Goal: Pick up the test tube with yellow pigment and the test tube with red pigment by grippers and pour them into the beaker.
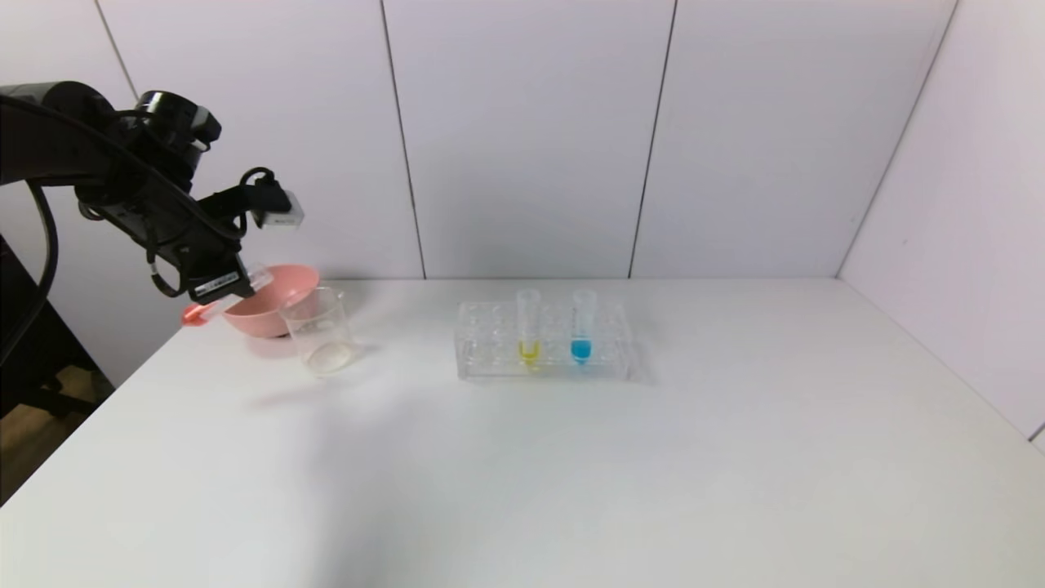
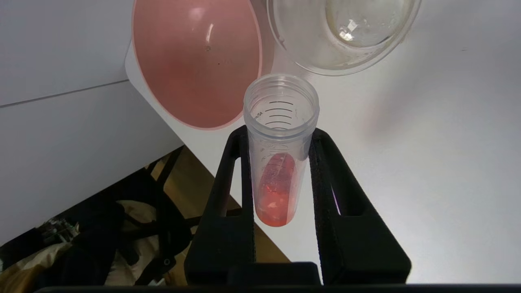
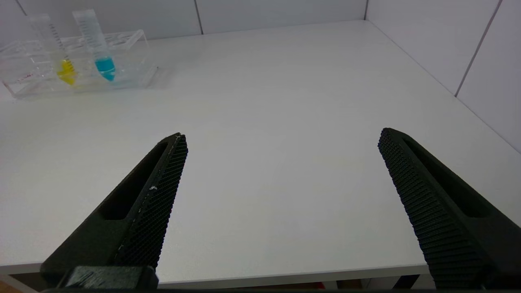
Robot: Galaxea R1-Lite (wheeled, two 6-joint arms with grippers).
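Observation:
My left gripper (image 1: 222, 287) is shut on the test tube with red pigment (image 1: 214, 304), held tilted almost flat above the table's far left corner, its open mouth toward the beaker (image 1: 319, 330). In the left wrist view the red tube (image 2: 279, 162) sits between the two fingers, red liquid lying along its lower part, with the beaker (image 2: 346, 40) just beyond its mouth. The test tube with yellow pigment (image 1: 528, 327) stands upright in the clear rack (image 1: 490, 359); it also shows in the right wrist view (image 3: 61, 57). My right gripper (image 3: 283, 138) is open and empty over the table's near edge.
A pink bowl (image 1: 282, 294) stands behind and left of the beaker, touching it or nearly; it also shows in the left wrist view (image 2: 195, 61). A blue-tipped tube (image 1: 581, 327) stands in the rack beside the yellow one. The table's left edge runs under my left gripper.

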